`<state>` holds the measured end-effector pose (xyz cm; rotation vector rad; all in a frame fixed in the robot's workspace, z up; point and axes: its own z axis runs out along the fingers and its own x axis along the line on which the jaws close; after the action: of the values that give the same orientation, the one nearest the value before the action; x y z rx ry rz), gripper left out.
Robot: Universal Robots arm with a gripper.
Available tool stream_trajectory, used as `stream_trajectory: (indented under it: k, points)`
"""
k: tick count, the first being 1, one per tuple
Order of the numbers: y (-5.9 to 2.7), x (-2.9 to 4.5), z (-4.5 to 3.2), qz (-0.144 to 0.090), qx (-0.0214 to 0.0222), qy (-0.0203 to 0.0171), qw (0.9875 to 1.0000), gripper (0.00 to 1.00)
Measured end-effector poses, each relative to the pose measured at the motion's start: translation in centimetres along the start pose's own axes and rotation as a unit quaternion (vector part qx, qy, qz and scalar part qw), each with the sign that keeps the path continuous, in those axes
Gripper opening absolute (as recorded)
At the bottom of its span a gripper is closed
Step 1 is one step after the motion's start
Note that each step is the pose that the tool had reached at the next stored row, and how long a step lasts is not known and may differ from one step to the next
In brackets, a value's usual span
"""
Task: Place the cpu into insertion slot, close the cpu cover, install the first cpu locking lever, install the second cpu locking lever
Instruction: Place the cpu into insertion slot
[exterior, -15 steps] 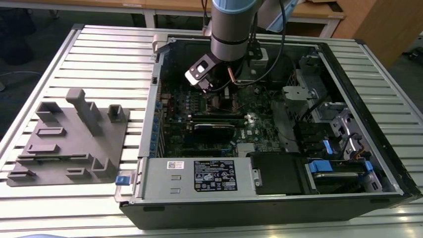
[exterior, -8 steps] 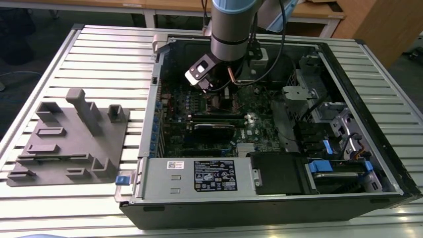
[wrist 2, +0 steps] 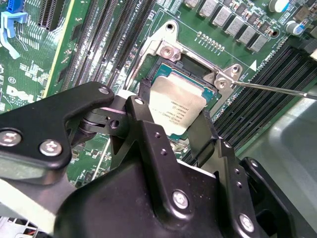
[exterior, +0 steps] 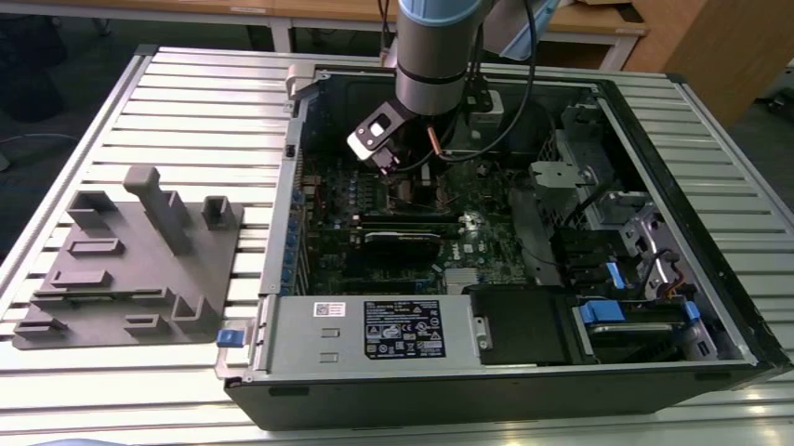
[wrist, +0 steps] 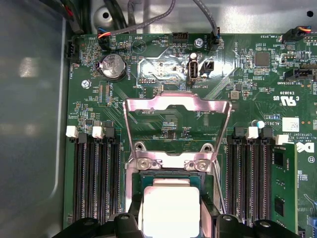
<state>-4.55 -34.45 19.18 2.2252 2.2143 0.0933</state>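
The cpu [wrist 2: 176, 106] [wrist: 168, 206], a flat square chip with a silver-grey top, is level over the insertion slot [wrist 2: 214, 94] on the green motherboard. I cannot tell whether it is fully seated. My gripper [wrist 2: 173, 115] [wrist: 171, 222] [exterior: 394, 167] is shut on it, a black finger [wrist 2: 144, 101] against each opposite edge. The cpu cover [wrist: 176, 105], a thin silver frame with a square window, stands flipped open beyond its hinge bracket [wrist: 171, 163]. A thin locking lever rod [wrist 2: 277, 89] sticks out sideways from the socket corner, unlatched.
Rows of long black memory slots [wrist: 94, 173] [wrist: 247, 173] flank the socket, with a green memory stick [wrist: 283, 183] in one. A coin battery [wrist: 113, 66] and cables lie past the cover. The case wall [wrist: 29, 124] is close. A grey fixture plate [exterior: 137, 260] lies at the exterior view's left.
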Motion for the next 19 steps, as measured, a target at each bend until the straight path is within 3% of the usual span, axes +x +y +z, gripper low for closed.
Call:
stream_trajectory:
  k: [19]
  points:
    - [-0.02, -0.1, 0.22, 0.0, 0.0001, -0.0002, 1.0, 0.54]
